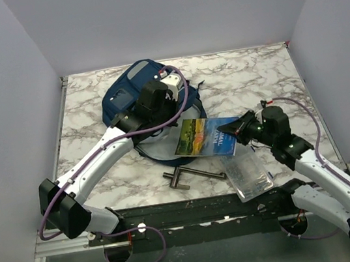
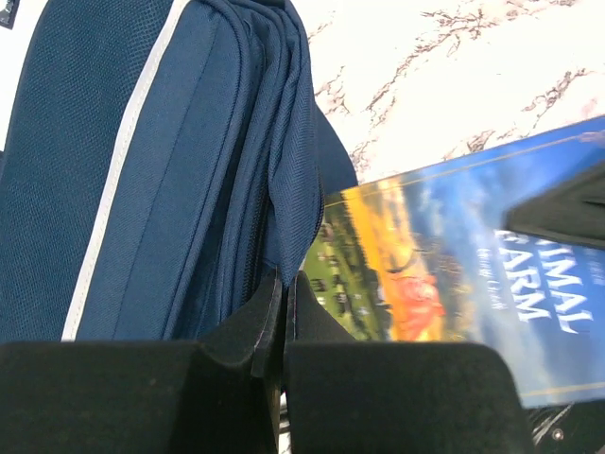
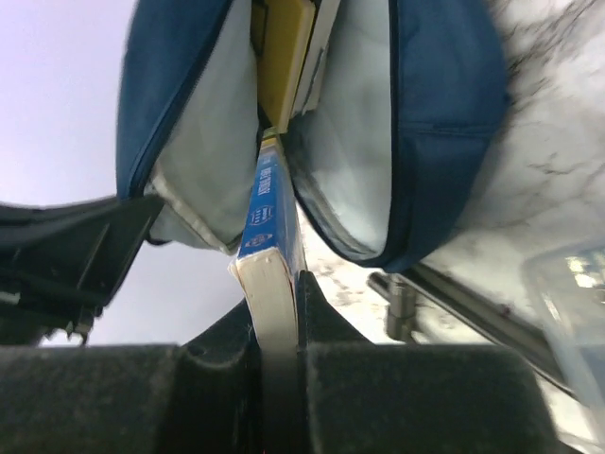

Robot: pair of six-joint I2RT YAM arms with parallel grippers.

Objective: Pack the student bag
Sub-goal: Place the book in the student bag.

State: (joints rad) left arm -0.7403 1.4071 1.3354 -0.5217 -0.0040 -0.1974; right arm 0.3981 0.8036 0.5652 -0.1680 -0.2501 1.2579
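The big navy blue cloth backpack with grey stripes lies on the white marble worktop, at the far side, left of the middle. The left claw is pinched tight on the backpack's open edge. The right claw grips a blue paperback book. The book's far end sits in the backpack's open mouth.

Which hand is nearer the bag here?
Left. The left hand is shut on an edge of the bag, touching it. The right hand grips the book by its far end, apart from the bag.
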